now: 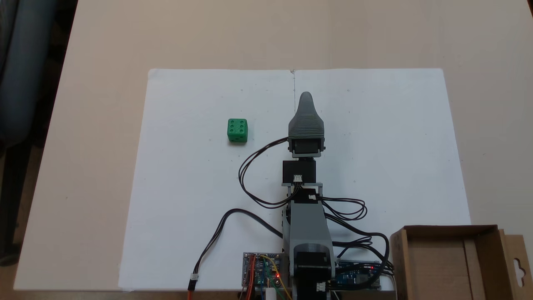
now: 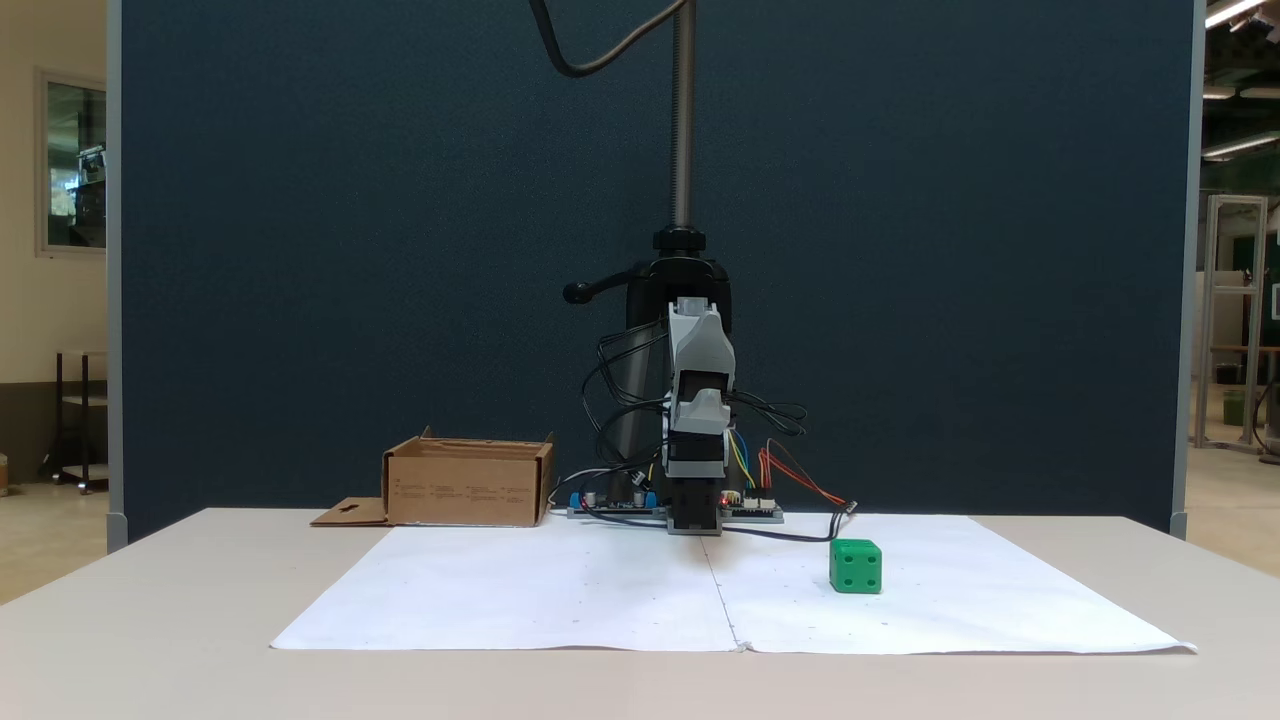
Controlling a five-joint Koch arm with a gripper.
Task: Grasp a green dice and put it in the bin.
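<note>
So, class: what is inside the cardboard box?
Looking down, the bin shows only bare cardboard floor; the green dice sits outside on the white paper. The picture's edge cuts off the bin's lower part, so that stays unseen.

even, bright indoor light, soft faint shadows, both fixed views sharp
</note>
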